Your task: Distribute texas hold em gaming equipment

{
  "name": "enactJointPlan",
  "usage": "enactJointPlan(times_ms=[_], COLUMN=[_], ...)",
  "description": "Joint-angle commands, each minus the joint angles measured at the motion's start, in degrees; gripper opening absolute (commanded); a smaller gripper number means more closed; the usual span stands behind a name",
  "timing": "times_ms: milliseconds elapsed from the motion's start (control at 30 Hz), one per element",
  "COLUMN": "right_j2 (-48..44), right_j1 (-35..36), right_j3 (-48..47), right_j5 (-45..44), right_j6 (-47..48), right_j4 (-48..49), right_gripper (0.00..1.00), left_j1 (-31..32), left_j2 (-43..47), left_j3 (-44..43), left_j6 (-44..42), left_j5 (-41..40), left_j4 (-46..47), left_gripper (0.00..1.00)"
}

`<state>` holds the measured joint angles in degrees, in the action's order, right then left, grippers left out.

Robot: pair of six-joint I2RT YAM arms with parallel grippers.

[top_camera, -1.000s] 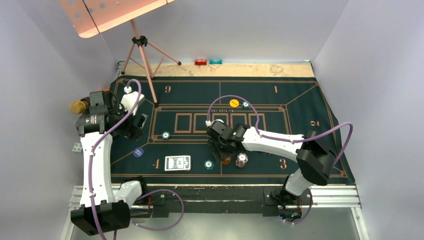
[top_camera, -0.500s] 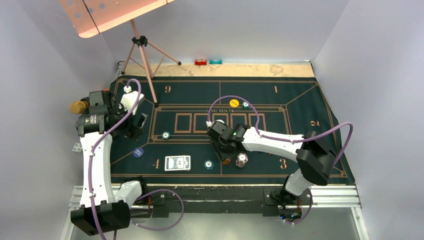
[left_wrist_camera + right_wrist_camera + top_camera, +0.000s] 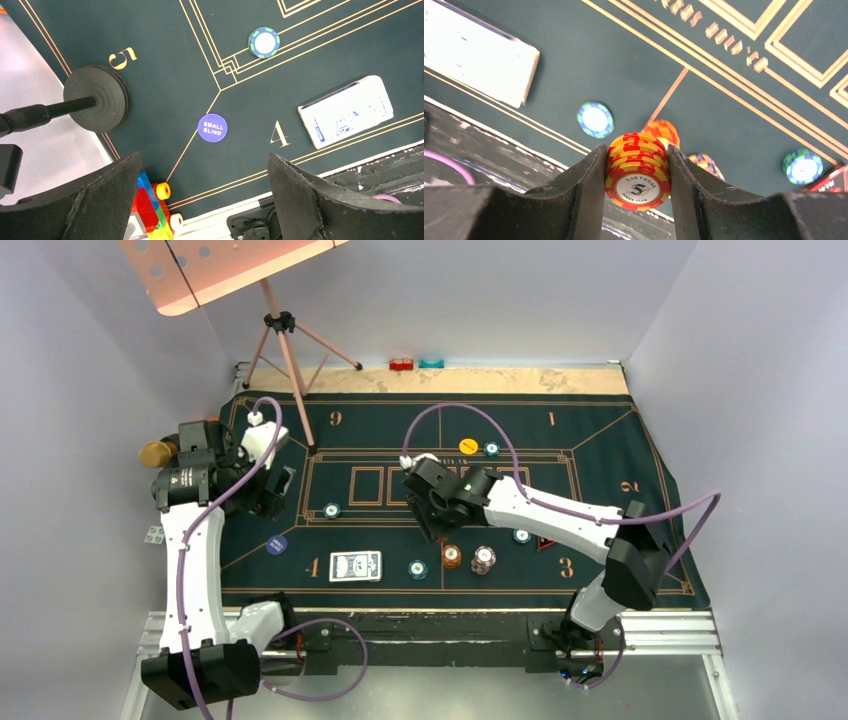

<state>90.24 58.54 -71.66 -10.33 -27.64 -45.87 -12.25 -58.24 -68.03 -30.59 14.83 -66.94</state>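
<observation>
The right tool [image 3: 636,150] clamps a pile of orange poker chips [image 3: 638,172] between its fingers; a striped chip stack [image 3: 708,162] behind is half hidden. The left tool [image 3: 204,159] stands wide open.

blue disc [image 3: 212,128]: SMALL BLIND, orange chip stack [image 3: 638,180]: LAS VEGAS 5 POKER CLUB

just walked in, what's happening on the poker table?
The right gripper is shut on a short stack of orange chips, held up off the green felt mat. Another orange stack and a teal chip sit on the mat beneath it. The left gripper is open and empty, hovering over the blue Small Blind disc. The card deck lies untouched beside the 4.
</observation>
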Motion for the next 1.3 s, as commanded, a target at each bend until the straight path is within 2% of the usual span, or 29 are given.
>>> enactJointPlan(times_ms=[0,267,500,900,1267], right_j2=[6.19,29.64,42.97,49.55,53.00], right_j1=[0.17,0.15,0.25,2.19,3.33], right_j3=[-11.33,-36.80,-52.40,-57.16,-58.78], right_j5=[0.27,4.57,8.36,12.92,11.58], right_j6=[2.57,6.10,6.26,5.03,4.79], right_j4=[0.56,-0.77,-2.57,-0.74,-1.54], right_gripper=[0.36,0.32,0.30,0.29,0.31], left_j1=[0.04,-0.31,-0.29,-0.24,-0.30], left_j2=[-1.44,-3.59,-2.68,-1.91,-1.50], left_j3=[-1.90,-3.24,-0.61,0.33,-0.94], left_j6=[2.82,8.77,10.60,11.76,9.24], left_j5=[0.81,1.64,2.55,5.03,3.46], left_j4=[2.68,5.06,7.01,7.71,6.01], left_gripper=[1.00,1.00,1.00,1.00,1.00])
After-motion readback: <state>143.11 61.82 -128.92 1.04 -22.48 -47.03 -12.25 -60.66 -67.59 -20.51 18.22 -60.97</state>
